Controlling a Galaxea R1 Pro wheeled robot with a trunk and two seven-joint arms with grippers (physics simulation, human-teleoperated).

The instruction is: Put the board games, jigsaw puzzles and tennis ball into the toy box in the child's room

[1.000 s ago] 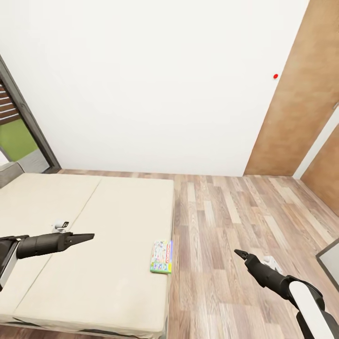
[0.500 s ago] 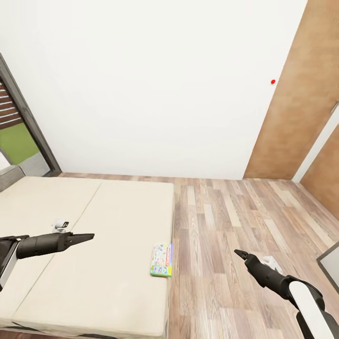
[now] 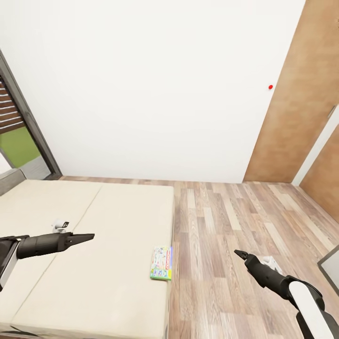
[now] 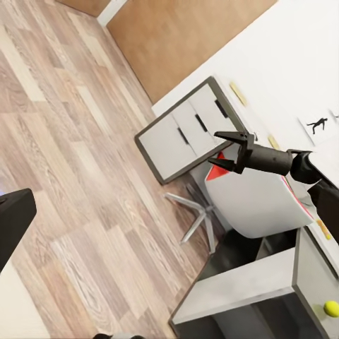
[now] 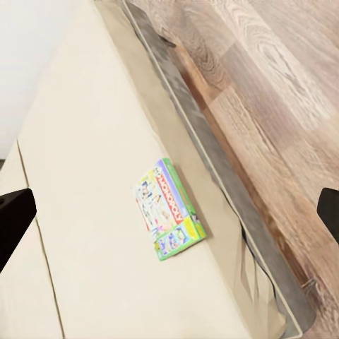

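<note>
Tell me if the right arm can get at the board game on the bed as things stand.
Probably yes: the board game lies flat at the bed's near edge, nothing on it, and bare floor lies between it and the open right gripper.

1 board game (image 3: 161, 263) lay flat on the bed (image 3: 94, 263), a thin white-green printed box with a red logo strip along one long side. It sat close to the mattress's right edge, its long side running parallel to that edge, just inside it. The bed was low and wide, with a plain beige mattress and a dark grey frame (image 5: 233, 205) showing along its side. Across the room, the tennis ball (image 4: 331, 308), small and yellow-green, rested on the white top of the table (image 4: 240, 286).
</note>
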